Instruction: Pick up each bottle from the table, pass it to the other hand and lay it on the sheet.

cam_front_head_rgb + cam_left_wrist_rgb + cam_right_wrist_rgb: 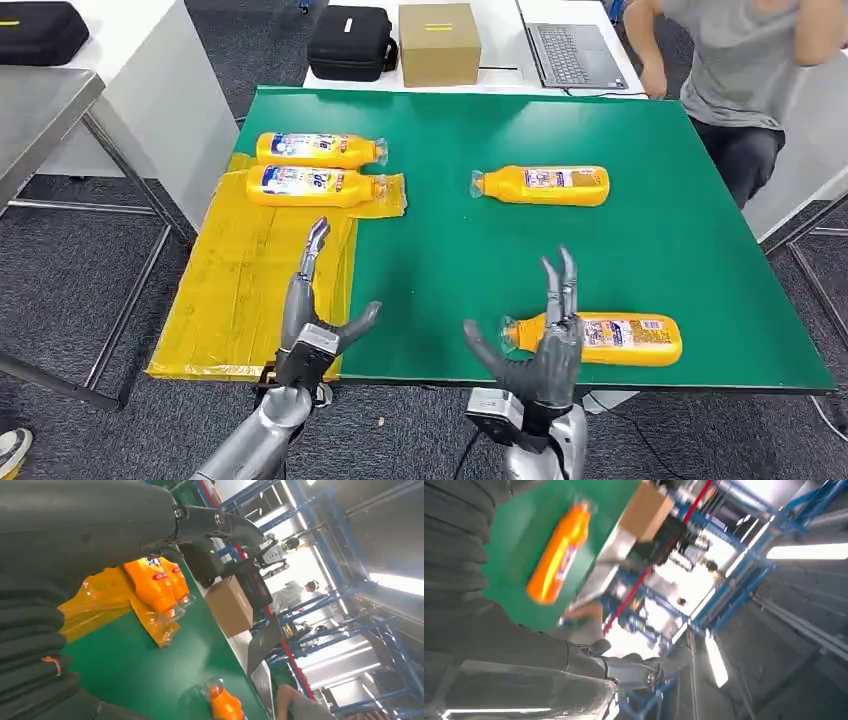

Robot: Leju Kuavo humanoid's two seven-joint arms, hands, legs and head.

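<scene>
Two orange bottles [320,150] [312,186] lie side by side on the yellow sheet [250,290] at the table's left edge; the left wrist view shows them too [152,582]. A third bottle [545,185] lies on the green table [650,240] at mid right, also in the right wrist view [556,555]. A fourth bottle [610,338] lies near the front edge. My right hand [545,345] stands open, fingers up, just right of its cap end. My left hand [315,315] is open over the sheet's right border, holding nothing.
A person [745,70] sits at the table's far right corner. Behind the table stand a black case [350,42], a cardboard box [440,42] and a laptop [575,52]. A metal table [40,110] stands at the left.
</scene>
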